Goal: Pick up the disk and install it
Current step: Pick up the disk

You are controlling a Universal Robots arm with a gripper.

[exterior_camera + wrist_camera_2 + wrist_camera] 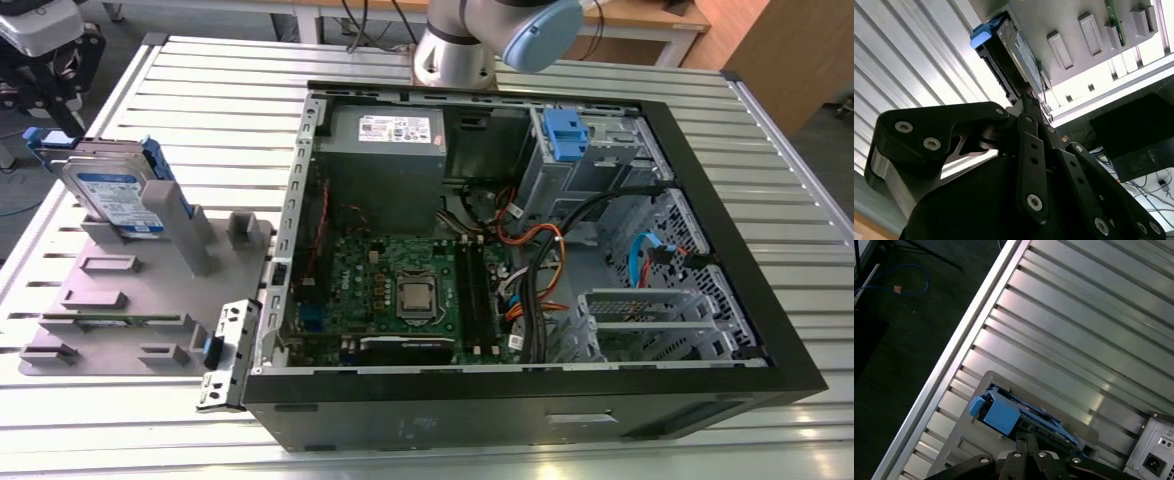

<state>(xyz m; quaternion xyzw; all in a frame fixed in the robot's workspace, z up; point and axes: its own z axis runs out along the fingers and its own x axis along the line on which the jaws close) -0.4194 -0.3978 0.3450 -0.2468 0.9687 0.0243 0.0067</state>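
Disk [114,195] upright in grey holder [120,300] at exterior view's left, beside open computer case [534,415]; gripper [1027,98] aimed at it in second wrist view, fingers pinched together on nothing, so likely rams blue bracket [999,412] or topples disk if lowered unopened.

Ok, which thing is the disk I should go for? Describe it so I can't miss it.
Find the open computer case; to the exterior view's left of it lies a grey fixture plate. The disk stands on edge at that plate's far corner. It alone is silver with a white-and-blue label and a blue bracket, among plain grey blocks.
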